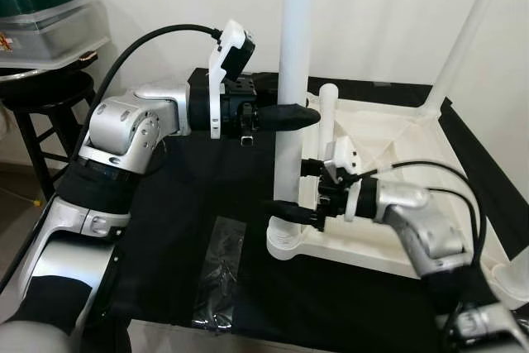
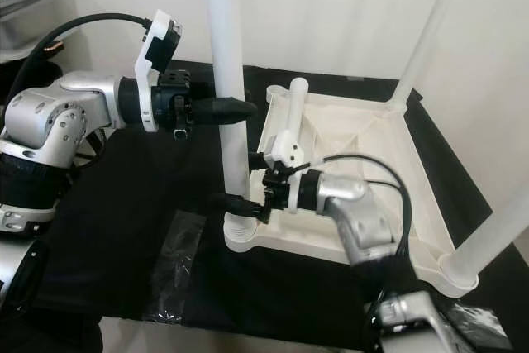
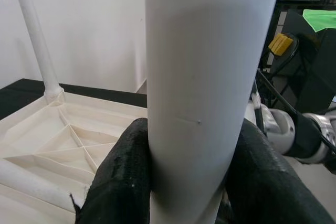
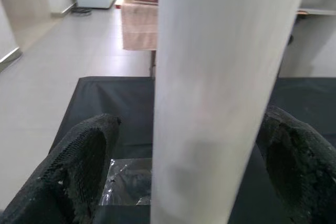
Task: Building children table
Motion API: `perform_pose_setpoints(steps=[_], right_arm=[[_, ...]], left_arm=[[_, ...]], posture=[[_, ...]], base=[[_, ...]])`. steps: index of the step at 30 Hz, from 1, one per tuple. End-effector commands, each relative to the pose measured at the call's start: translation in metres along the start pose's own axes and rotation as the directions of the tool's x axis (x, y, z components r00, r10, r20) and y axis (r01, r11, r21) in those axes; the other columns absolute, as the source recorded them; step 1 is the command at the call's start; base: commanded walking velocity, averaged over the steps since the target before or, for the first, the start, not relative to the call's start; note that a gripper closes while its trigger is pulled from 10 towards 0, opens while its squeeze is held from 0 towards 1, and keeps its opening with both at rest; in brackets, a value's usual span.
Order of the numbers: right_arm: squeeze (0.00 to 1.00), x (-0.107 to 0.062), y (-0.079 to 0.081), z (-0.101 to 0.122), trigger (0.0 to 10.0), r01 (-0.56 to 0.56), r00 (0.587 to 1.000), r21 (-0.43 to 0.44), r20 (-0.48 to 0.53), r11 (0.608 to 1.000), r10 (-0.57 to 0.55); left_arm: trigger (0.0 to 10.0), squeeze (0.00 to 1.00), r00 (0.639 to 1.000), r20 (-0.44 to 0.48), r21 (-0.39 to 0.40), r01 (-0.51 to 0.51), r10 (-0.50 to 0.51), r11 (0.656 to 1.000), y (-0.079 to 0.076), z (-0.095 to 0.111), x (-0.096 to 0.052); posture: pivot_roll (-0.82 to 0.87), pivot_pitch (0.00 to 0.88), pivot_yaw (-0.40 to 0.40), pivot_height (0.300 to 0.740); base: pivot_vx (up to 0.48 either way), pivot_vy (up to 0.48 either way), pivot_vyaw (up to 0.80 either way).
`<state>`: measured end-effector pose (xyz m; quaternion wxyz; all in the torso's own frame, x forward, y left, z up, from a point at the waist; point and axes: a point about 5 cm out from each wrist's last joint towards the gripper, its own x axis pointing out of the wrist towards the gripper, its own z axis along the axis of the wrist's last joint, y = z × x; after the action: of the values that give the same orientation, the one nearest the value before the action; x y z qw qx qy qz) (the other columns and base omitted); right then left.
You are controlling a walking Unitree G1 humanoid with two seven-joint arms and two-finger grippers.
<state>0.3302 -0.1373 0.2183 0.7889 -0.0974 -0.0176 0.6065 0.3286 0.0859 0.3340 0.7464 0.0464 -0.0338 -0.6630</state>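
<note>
The white table top (image 1: 388, 134) lies upside down on a black cloth. A white leg (image 1: 291, 55) stands upright in its near-left corner socket. My left gripper (image 1: 291, 116) is shut on this leg at mid-height; its fingers (image 3: 123, 182) press against both sides of the leg. Lower down, just above the socket, my right gripper (image 1: 285, 208) stands open around the same leg (image 4: 226, 77), with one finger (image 4: 79, 166) a little off it. Another leg (image 1: 463, 39) stands in the far right corner, a third (image 2: 496, 237) in the near right corner. A loose leg (image 1: 327, 121) lies in the table top.
A clear plastic bag (image 1: 219, 270) lies on the black cloth (image 1: 190, 204) left of the table top. At the far left a black stool (image 1: 45, 93) carries a plastic box with a green lid (image 1: 41, 6). A white wall stands close behind.
</note>
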Motion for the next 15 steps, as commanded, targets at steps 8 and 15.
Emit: perform_pose_setpoints(steps=[8,15], right_arm=[[0.0,0.01,-0.006,-0.007,0.0,-0.1,0.995,0.039,0.023,0.994,0.099],[0.0,0.01,-0.004,-0.013,0.0,-0.131,0.991,0.044,0.016,0.99,0.131]], left_arm=[[0.0,0.0,0.997,-0.032,-0.035,0.071,-0.072,0.997,-0.006,-0.007,0.007],[0.0,0.0,0.991,-0.036,-0.031,0.125,-0.126,0.992,-0.008,-0.006,0.016]], posture=[[0.08,0.006,-0.015,0.74],[0.07,0.008,-0.009,0.74]], base=[[0.0,0.0,0.0],[0.0,0.0,0.0]])
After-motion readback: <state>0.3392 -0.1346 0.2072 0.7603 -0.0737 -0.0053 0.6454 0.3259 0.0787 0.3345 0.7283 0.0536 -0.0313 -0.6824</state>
